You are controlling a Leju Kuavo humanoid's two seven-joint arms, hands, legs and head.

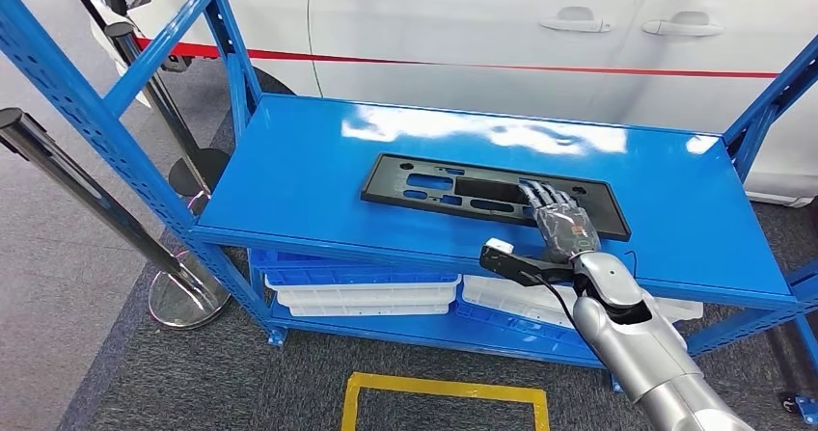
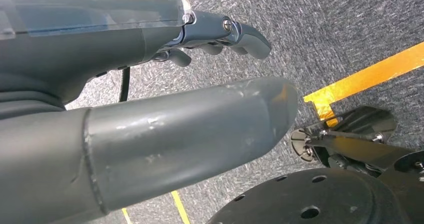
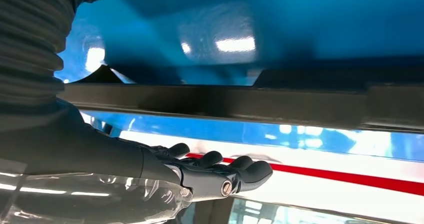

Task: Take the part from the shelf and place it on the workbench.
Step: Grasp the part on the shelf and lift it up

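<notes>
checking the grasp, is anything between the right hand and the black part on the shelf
Nothing visible. The right hand is already over the near edge of the black plastic panel on the blue shelf, fingers held above it.

The part (image 1: 494, 196) lies flat on the shelf (image 1: 289, 175), a long black rectangular plate with several cutouts through it, blue showing in the openings. It sits lengthwise across the blue top level, toward the front edge and right of centre, slightly skewed. From the right wrist view its dark edge (image 3: 240, 103) runs as a thin band across the glossy blue surface
</notes>
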